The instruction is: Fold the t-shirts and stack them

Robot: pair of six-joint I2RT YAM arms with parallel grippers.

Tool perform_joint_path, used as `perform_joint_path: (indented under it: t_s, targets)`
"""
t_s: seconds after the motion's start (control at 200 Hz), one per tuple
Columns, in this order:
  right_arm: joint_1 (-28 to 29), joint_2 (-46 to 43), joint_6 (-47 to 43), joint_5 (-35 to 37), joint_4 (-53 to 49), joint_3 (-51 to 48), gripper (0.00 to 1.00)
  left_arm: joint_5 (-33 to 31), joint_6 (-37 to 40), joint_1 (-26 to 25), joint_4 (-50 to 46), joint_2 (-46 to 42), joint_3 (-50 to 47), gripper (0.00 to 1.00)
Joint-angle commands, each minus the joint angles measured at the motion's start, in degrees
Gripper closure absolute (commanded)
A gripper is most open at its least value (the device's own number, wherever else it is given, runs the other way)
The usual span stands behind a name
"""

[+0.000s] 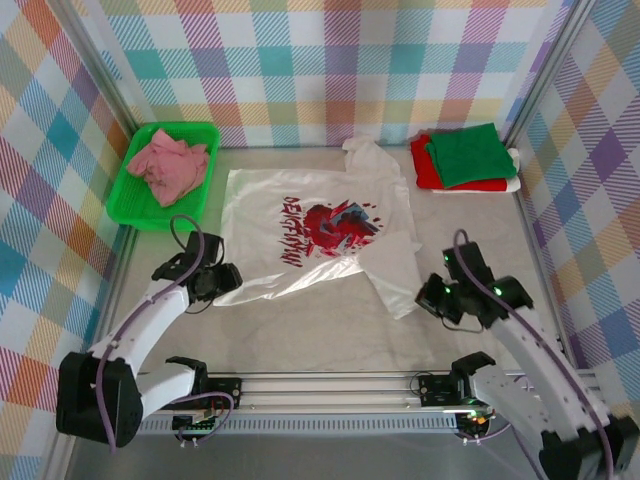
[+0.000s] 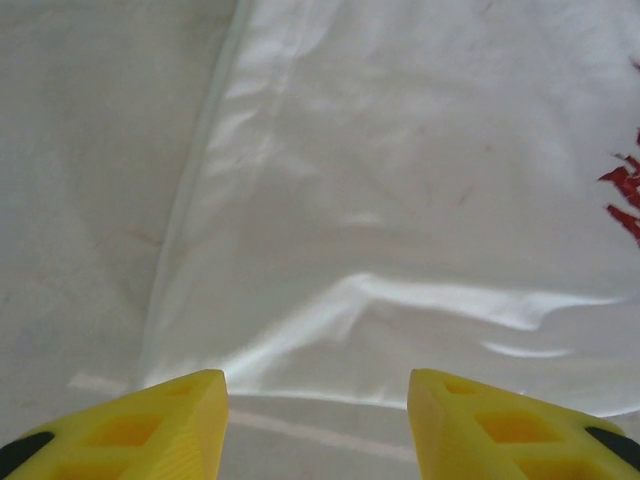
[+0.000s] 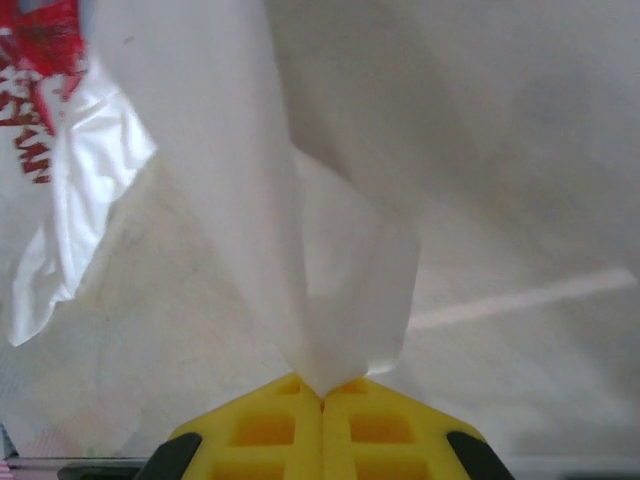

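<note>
The white t-shirt [image 1: 300, 200] with a red-and-dark chest print lies spread out in the middle of the table. My right gripper [image 1: 432, 298] is at its near right corner. In the right wrist view the yellow fingers [image 3: 322, 392] are shut on a fold of its white cloth [image 3: 340, 260], which rises away from them. My left gripper [image 1: 222, 280] is at the shirt's near left corner. Its yellow fingers [image 2: 318, 420] stand apart with nothing between them, just short of the shirt's hem [image 2: 400, 200]. A pink t-shirt [image 1: 168, 165] lies crumpled in the tray.
The green plastic tray [image 1: 150, 222] sits at the back left. A folded green t-shirt [image 1: 470, 155] rests on a red one [image 1: 425, 170] at the back right corner. Checked walls close in the table on three sides, and a metal rail runs along the near edge.
</note>
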Motion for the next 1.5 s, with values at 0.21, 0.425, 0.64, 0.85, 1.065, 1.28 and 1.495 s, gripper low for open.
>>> perform_joint_path:
  t_s: [0.21, 0.425, 0.64, 0.85, 1.065, 1.28, 1.495]
  targets:
    - [-0.2, -8.9, 12.0, 9.3, -34.5, 10.7, 0.82, 3.5, -7.1, 3.6, -1.8, 1.5, -5.1, 0.48]
    - [-0.2, -5.8, 8.2, 12.4, -28.0, 9.2, 0.66, 5.3, -7.4, 5.4, 1.8, 6.1, -6.0, 0.38]
    - [-0.3, 3.5, 0.1, 8.8, -13.8, 3.7, 0.55, 8.7, -6.2, 10.2, 1.8, 6.9, -6.3, 0.39]
    - [-0.4, 11.7, -1.7, 5.8, -3.6, -1.9, 0.52, 8.5, -4.6, 10.9, 4.3, 8.5, -5.9, 0.44]
    - [-1.3, 12.9, -2.0, 5.4, -3.3, -4.8, 0.47, 10.3, -4.2, 11.0, 6.7, 12.3, -5.3, 0.6]
    - [-2.8, 15.9, -3.6, 3.0, -4.5, -8.2, 0.39, 10.1, -2.9, 11.0, 5.8, 13.0, -3.2, 0.96]
    - [-3.1, 20.6, -5.0, -6.4, 1.8, -10.7, 0.35, 8.7, -2.6, 11.0, 4.2, 11.1, -1.5, 1.0]
